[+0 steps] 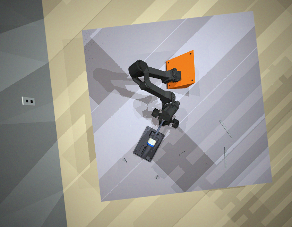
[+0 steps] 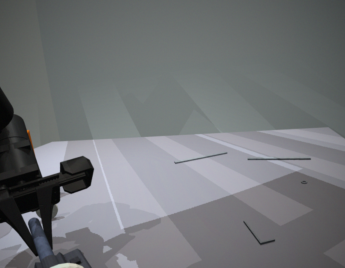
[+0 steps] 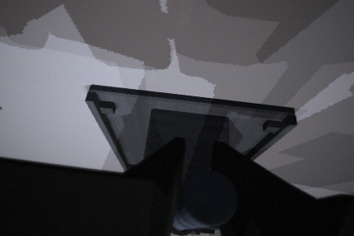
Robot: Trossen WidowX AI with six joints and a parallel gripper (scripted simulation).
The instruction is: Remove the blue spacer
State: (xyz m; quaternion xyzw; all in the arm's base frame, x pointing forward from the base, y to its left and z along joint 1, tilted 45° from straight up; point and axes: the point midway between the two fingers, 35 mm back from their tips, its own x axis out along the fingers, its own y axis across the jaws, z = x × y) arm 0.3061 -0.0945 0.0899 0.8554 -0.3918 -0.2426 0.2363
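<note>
Shaft: projecting from housing | Gripper: clamped on shaft | Blue spacer: beside cream spacers, not dropped | Advised: withdraw slowly along the shaft's axis, without tilt; stop once blue falls, before cream loosens.

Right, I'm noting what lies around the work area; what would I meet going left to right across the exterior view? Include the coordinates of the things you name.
Gripper [image 1: 163, 121] [image 2: 44, 251] [image 3: 197, 149] → slanting bar [image 1: 225, 128] [image 2: 200, 157] → L-shaped piece [image 1: 182, 152] [image 2: 252, 232] → small ring [image 1: 206, 164] [image 2: 304, 183].

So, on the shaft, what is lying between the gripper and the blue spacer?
The cream spacers lie between the gripper and blue spacer, top view.
</note>
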